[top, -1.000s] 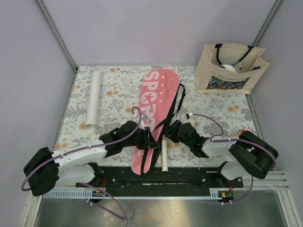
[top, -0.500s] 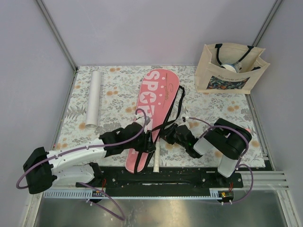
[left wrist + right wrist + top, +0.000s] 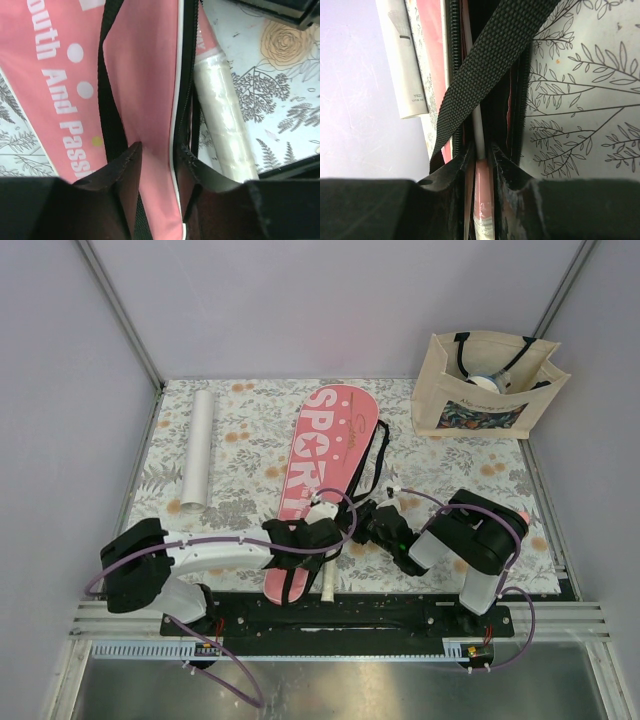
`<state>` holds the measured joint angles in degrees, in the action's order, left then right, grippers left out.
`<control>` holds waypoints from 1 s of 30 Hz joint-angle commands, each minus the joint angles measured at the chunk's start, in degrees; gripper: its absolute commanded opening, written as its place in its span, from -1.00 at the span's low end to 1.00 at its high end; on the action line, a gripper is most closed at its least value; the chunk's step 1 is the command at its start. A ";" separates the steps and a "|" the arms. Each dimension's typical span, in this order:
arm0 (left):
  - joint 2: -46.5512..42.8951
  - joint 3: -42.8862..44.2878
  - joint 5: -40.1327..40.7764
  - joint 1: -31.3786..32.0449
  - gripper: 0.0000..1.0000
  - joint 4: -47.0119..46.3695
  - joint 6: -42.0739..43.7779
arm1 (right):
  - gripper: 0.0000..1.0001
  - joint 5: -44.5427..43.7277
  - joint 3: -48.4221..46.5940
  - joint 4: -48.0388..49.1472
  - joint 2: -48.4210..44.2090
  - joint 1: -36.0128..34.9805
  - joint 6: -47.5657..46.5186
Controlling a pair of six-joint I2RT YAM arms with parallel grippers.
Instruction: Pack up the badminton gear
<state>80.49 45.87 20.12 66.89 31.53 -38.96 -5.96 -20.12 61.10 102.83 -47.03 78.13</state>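
The long pink cover (image 3: 318, 445) lettered "SPORT" lies lengthwise in mid table, its black strap (image 3: 372, 465) looped off its right side. My left gripper (image 3: 159, 150) stands open over the cover's near end, its jaws astride the zipped edge of the cover (image 3: 150, 75). Beside it lies a racket's white wrapped handle (image 3: 225, 115), which pokes out at the cover's near end (image 3: 327, 583). My right gripper (image 3: 481, 150) is shut on that racket's thin neck (image 3: 478, 127), under the strap (image 3: 490, 55), at the cover's open zip. The white tube (image 3: 198, 445) lies at far left.
A beige tote bag (image 3: 485, 390) with black straps stands at the back right corner. The black base rail (image 3: 350, 612) runs along the near table edge. Grey walls close in on both sides.
My left arm has lowered its gripper over the cover's near end. My right gripper has closed on the racket. The cover's near end and the handle have shifted left.
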 commanded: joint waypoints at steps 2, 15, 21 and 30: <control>3.18 3.79 7.66 1.83 -0.69 0.99 1.69 | -0.51 -0.81 0.26 7.36 -0.26 0.18 1.15; -9.46 -0.86 -6.22 2.72 -1.00 -7.52 -1.90 | -0.53 -0.99 -2.11 7.37 -0.17 0.18 1.33; -15.62 -8.33 -16.51 2.63 -1.00 -22.80 -9.63 | -0.53 -4.67 -6.42 3.59 -0.52 -0.78 -0.51; -12.73 -11.16 -9.76 2.45 -1.00 -23.02 -10.44 | -0.28 -7.59 -11.52 -0.81 2.55 -2.28 -4.56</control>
<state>66.92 34.02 10.55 68.84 10.92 -48.21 -10.02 -27.49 57.08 105.06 -49.04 75.66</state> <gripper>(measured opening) 0.027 0.330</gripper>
